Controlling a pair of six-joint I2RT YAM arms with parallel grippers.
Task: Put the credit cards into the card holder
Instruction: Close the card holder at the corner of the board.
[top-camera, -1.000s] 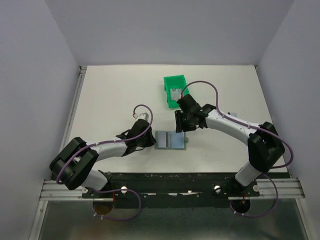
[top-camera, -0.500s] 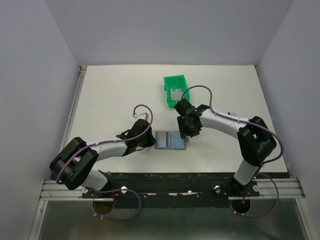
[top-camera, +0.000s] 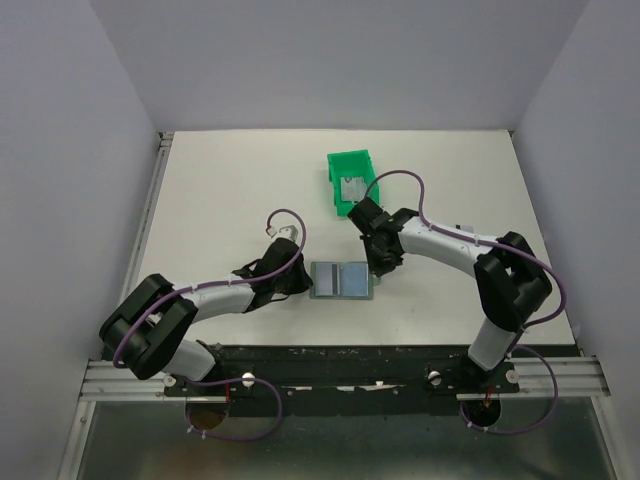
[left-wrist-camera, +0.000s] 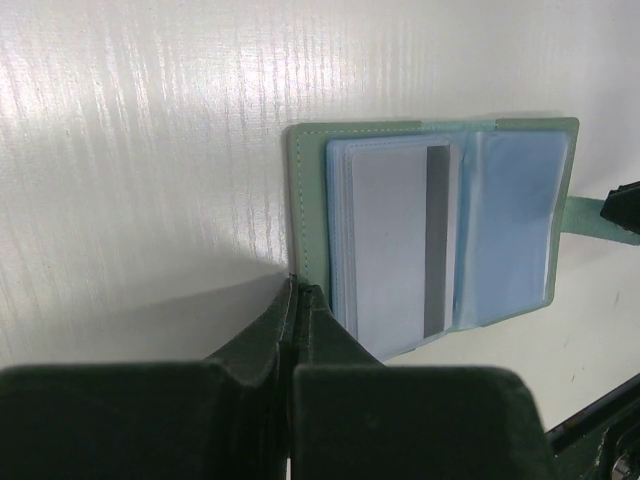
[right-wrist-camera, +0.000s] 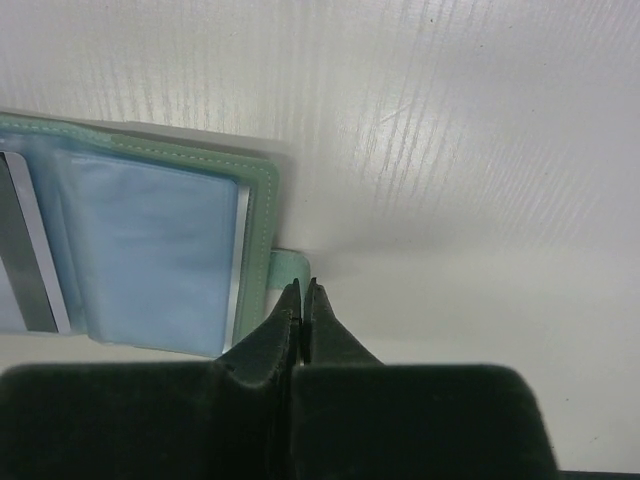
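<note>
Watching, I see the grey-green folding fabric card holder open mid-table, a silvery black-striped credit card inside. My left gripper at its 9 o'clock and right gripper at 3 o'clock are both pressed together.

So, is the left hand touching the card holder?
Touching. The left wrist view shows the shut left hand pressing on the green border of the card holder, and its shadow meets the tip there.
</note>
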